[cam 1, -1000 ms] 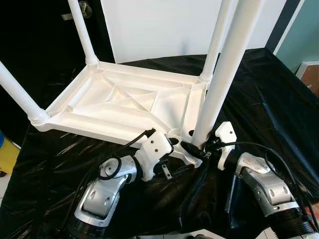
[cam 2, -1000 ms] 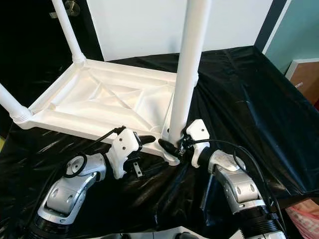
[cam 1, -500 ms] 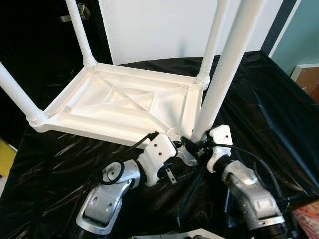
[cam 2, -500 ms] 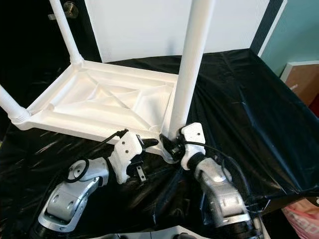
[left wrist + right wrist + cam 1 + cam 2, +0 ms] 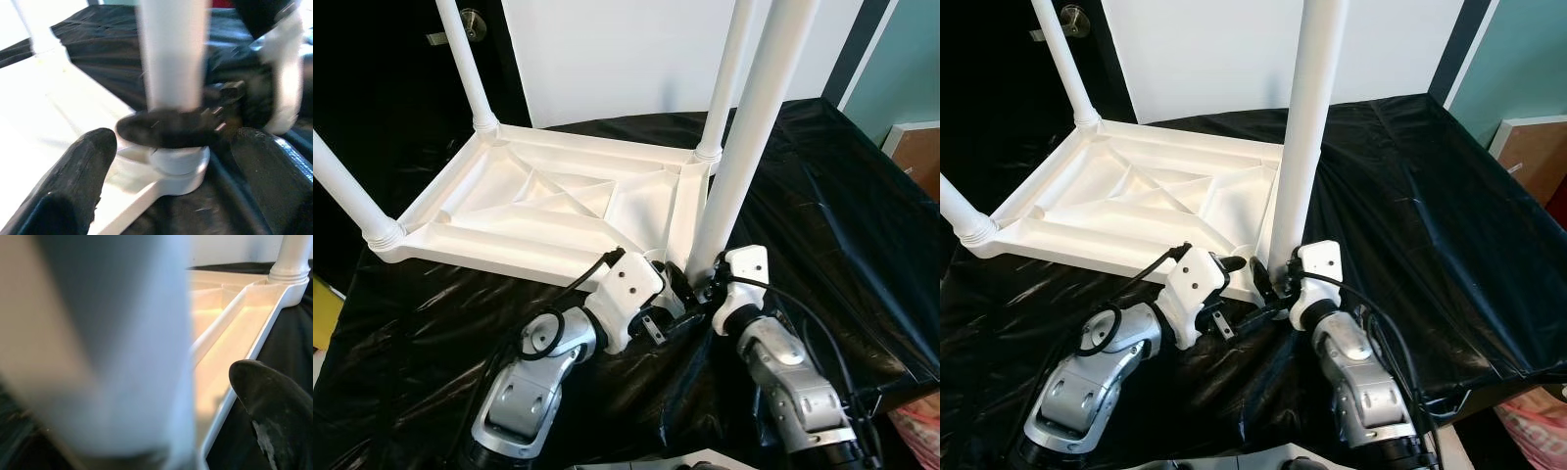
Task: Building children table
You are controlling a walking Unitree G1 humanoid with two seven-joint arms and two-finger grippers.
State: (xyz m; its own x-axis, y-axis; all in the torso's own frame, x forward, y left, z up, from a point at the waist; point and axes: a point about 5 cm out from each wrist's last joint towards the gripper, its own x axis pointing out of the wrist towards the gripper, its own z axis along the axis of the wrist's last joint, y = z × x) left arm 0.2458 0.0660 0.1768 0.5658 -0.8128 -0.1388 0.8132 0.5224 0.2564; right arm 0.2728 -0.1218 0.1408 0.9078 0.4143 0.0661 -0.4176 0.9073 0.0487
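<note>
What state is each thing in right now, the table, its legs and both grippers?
Table top: upside down on the black sheet.
Three far legs: standing in their corner sockets.
Near leg: upright, its base at the near corner socket.
Right gripper: fingers around the near leg's base.
Left gripper: open, beside that socket.

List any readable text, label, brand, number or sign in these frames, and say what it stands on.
No text, label, brand, number or sign can be read in any view.
The upturned white plastic table top and its white tube legs look plain.
The crinkled black plastic sheet looks plain.
The left gripper and right gripper show no readable markings.
</note>
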